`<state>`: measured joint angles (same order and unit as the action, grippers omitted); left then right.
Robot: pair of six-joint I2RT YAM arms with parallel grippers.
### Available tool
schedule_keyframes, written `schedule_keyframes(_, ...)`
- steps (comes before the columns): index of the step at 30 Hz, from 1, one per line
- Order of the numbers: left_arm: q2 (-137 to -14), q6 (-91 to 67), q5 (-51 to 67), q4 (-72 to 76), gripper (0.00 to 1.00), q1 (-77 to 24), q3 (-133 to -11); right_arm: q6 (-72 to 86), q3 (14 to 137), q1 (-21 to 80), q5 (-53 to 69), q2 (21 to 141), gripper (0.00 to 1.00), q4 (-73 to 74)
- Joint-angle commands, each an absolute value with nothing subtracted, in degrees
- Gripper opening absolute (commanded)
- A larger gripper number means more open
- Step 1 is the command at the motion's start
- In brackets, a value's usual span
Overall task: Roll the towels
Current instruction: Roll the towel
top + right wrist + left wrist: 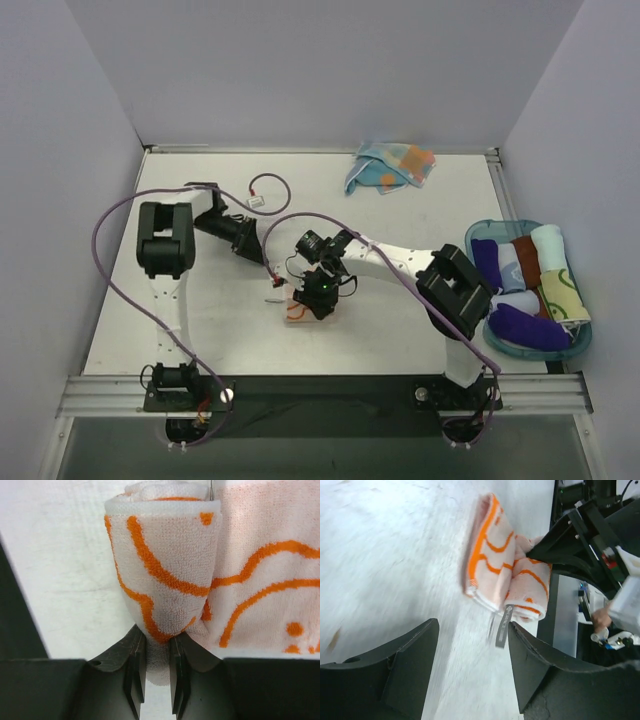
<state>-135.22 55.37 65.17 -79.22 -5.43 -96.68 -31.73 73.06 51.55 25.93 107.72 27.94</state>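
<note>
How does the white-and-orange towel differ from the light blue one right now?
The white-and-orange towel is partly rolled at the centre of the table; the light blue towel lies crumpled at the far edge. The right gripper pinches the white-and-orange towel; nothing touches the light blue towel. Both are printed cloths on the table.

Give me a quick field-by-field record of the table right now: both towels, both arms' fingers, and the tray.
white towel: table centre, partly rolled, orange print
right fingers: pinched on the white towel's rolled part
left fingers: open, holding nothing, white towel just ahead
blue towel: crumpled at the far edge, unrolled
tray: right side, holds rolled cloths
</note>
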Motion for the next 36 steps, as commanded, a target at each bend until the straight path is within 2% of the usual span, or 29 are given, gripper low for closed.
schedule_keyframes(1,-129.6,58.4,68.2,-79.1,0.68,-0.4,-95.7,-29.2,76.4,49.9,37.7,112.1,0.00,43.5)
schedule_keyframes(6,-120.4,57.8,67.8,-73.0,0.68,7.2,-88.1,-28.0,85.7,45.8,46.9,121.0,0.00,51.4)
schedule_keyframes(10,-110.4,51.9,65.4,-57.2,0.68,12.5,-77.8,-28.0,91.5,43.8,52.0,127.6,0.00,57.9)
schedule_keyframes(16,-89.3,49.8,60.1,-40.3,0.70,13.9,-60.8,-29.4,100.4,41.3,58.0,137.7,0.00,66.1)
schedule_keyframes(19,-79.6,50.9,59.9,-37.0,0.75,13.3,-51.7,-30.5,105.5,39.8,60.7,143.6,0.00,70.8)
schedule_keyframes(23,-64.5,61.1,55.8,-36.5,0.83,7.3,-40.5,-30.5,108.5,38.2,62.2,149.2,0.00,72.9)
schedule_keyframes(26,-54.8,63.0,48.8,-33.1,0.85,-5.0,-33.4,-30.4,110.4,37.9,61.7,151.6,0.00,73.9)
schedule_keyframes(27,-52.8,62.8,46.3,-29.7,0.85,-12.1,-31.9,-30.3,111.0,37.9,61.6,152.1,0.00,74.4)
schedule_keyframes(28,-50.0,62.4,41.0,-27.4,0.85,-16.5,-30.5,-30.0,111.4,37.9,61.4,152.6,0.00,74.5)
schedule_keyframes(31,-48.3,62.8,30.8,-19.5,0.86,-30.4,-26.2,-28.9,113.5,37.8,60.9,154.5,0.00,74.9)
schedule_keyframes(36,-54.7,64.4,23.6,-12.1,0.86,-41.8,-27.7,-28.2,114.5,37.8,59.9,155.0,0.00,75.3)
